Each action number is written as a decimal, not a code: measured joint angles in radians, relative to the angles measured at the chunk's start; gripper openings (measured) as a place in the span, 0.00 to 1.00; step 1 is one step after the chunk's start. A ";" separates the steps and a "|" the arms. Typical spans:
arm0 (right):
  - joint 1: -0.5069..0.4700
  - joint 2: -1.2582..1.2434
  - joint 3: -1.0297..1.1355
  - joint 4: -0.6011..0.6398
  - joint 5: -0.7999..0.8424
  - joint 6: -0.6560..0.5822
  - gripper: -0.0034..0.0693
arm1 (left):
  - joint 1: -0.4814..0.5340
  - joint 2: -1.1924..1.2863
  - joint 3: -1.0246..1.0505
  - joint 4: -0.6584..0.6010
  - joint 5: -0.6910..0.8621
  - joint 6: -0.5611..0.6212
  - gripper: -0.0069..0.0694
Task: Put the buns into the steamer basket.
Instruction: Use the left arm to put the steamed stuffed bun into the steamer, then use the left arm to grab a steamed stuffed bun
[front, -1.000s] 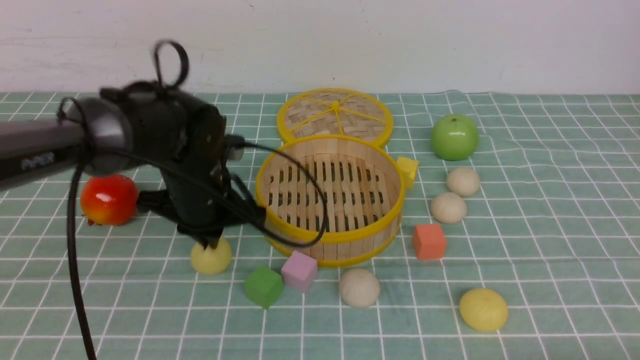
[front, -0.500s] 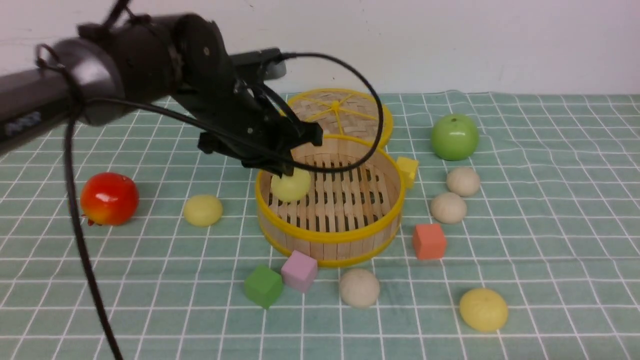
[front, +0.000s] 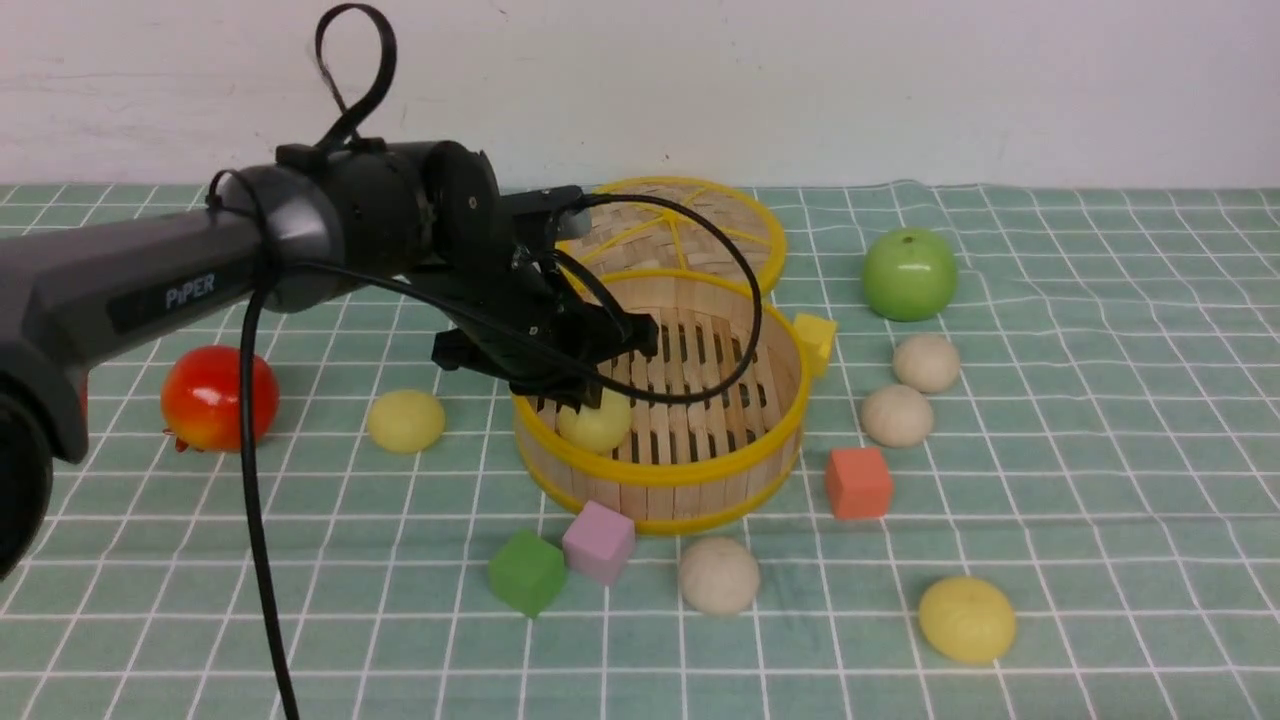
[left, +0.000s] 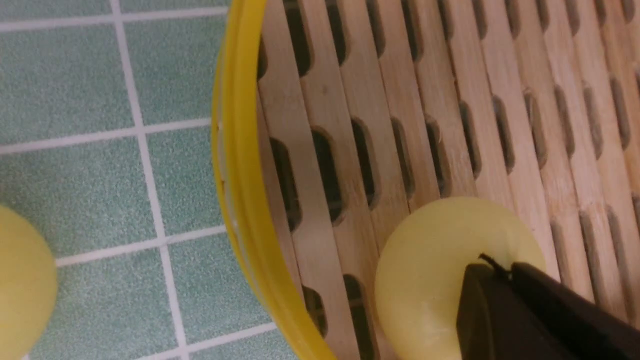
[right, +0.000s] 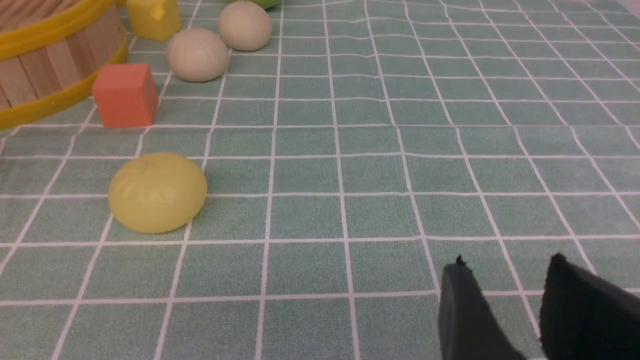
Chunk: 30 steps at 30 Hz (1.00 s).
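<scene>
Yellow and soft-looking, one bun (front: 596, 424) sits on the slatted floor of the steamer basket (front: 662, 471), low against its near-left wall. The left fingers (left: 482, 305) are drawn almost together on its crown and seem to pinch a bit of its skin, though the wrist view is too close to be sure the pinch has any bite.

The risk lies right there. If the arm lifts before those fingers part, the bun would likely come up with them, and because it lies so close to the wall it may drop outside the rim. A careless sideways exit could also knock the rim and shove the light basket into the purple cube (front: 598, 541) just beside it. The black cable (front: 748, 300) loops over the basket's mouth and might catch on the rim.

Five buns lie outside on the worktop (front: 1100, 500): a left-side bun (front: 405, 420), a front bun (front: 718, 574), two beige buns (front: 897, 415) and a right-side yellow bun (front: 967, 619). The right fingers (right: 465, 310) stand apart with nothing between them, low over the cloth.
</scene>
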 joint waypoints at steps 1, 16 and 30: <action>0.000 0.000 0.000 0.000 0.000 0.000 0.38 | 0.000 0.000 0.000 -0.001 0.000 0.000 0.12; 0.000 0.000 0.000 0.000 0.000 0.000 0.38 | 0.000 -0.018 0.000 -0.003 0.059 -0.062 0.59; 0.000 0.000 0.000 0.000 0.000 0.000 0.38 | 0.158 -0.197 -0.005 0.166 0.191 -0.129 0.61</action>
